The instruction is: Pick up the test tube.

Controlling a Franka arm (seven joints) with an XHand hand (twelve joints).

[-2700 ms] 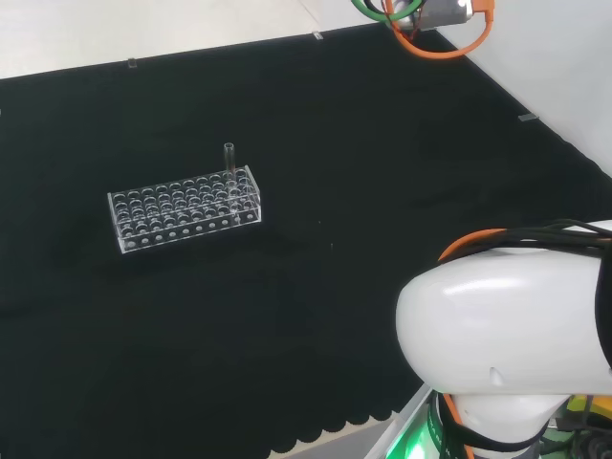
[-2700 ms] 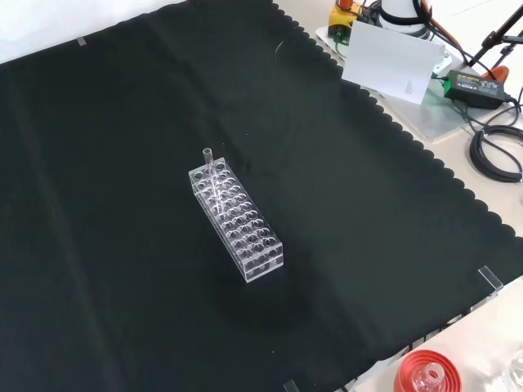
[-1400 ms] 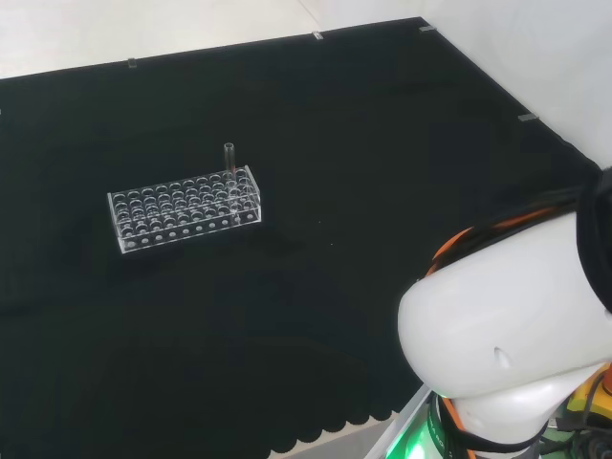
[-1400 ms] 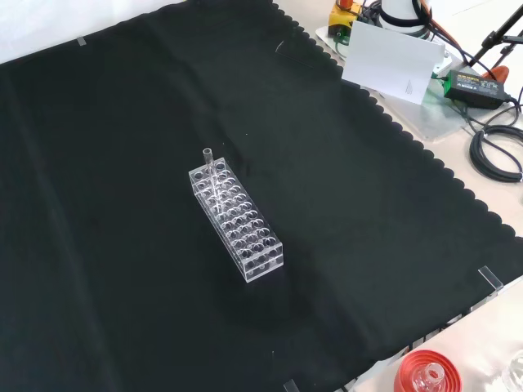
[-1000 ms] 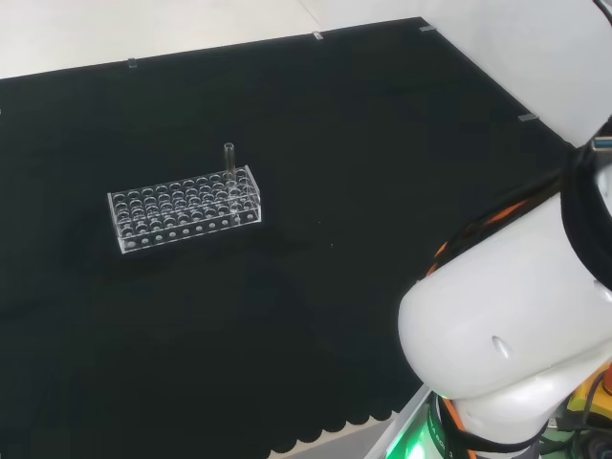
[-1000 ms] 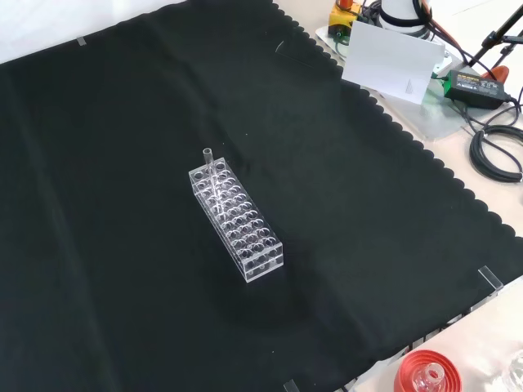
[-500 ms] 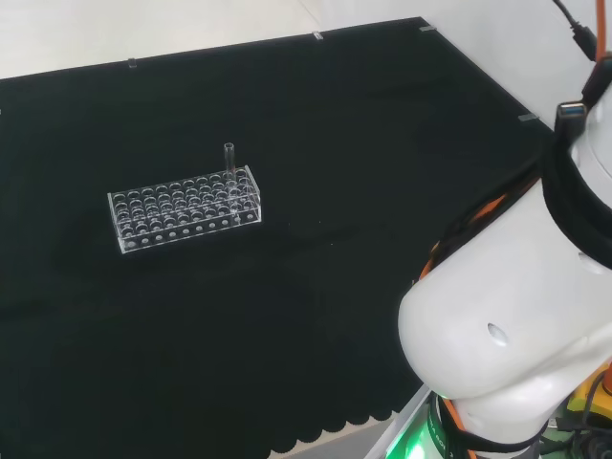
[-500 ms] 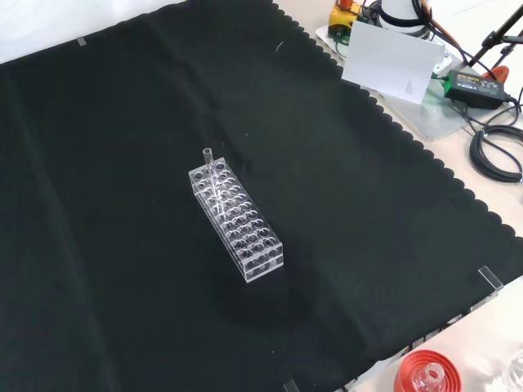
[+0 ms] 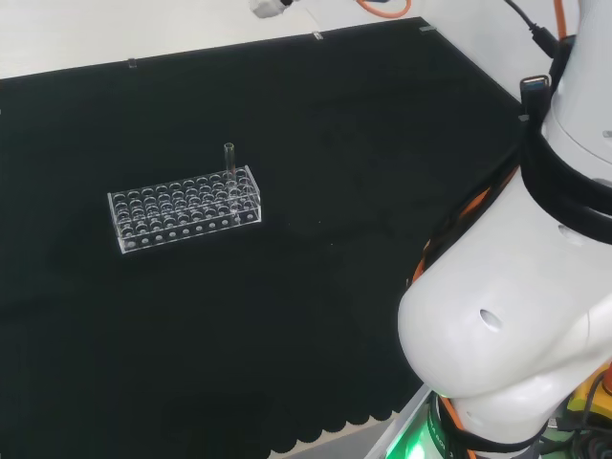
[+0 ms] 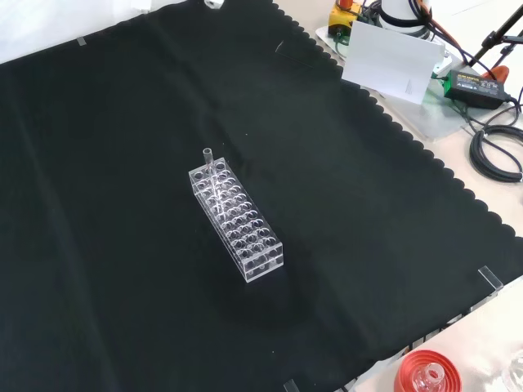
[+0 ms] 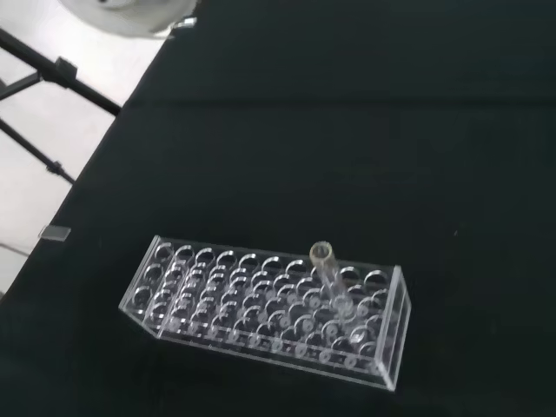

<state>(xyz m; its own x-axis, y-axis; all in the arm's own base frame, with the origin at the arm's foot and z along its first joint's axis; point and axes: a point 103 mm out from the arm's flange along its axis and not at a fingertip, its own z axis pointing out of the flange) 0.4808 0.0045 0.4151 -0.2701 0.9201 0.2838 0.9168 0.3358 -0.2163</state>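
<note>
A clear test tube (image 9: 229, 158) stands upright in a hole near one end of a clear plastic rack (image 9: 182, 208) on the black cloth. In the front view the tube (image 10: 207, 158) rises from the rack's (image 10: 241, 224) far end. The wrist view looks down on the tube (image 11: 330, 274) and the rack (image 11: 261, 313) from well above. A small white part of the hand (image 9: 269, 6) shows at the head view's top edge, far beyond the rack, and at the front view's top edge (image 10: 214, 3). Nothing touches the tube.
The arm's white links (image 9: 516, 316) fill the head view's right. A red ribbed stand (image 10: 425, 371) sits off the cloth's near edge in the front view. A white card (image 10: 392, 53), a power adapter (image 10: 474, 82) and cables lie past the right edge.
The arm's links have swung upward in the head view, and a white part of the hand has come into the top edge. Rack and tube have not moved.
</note>
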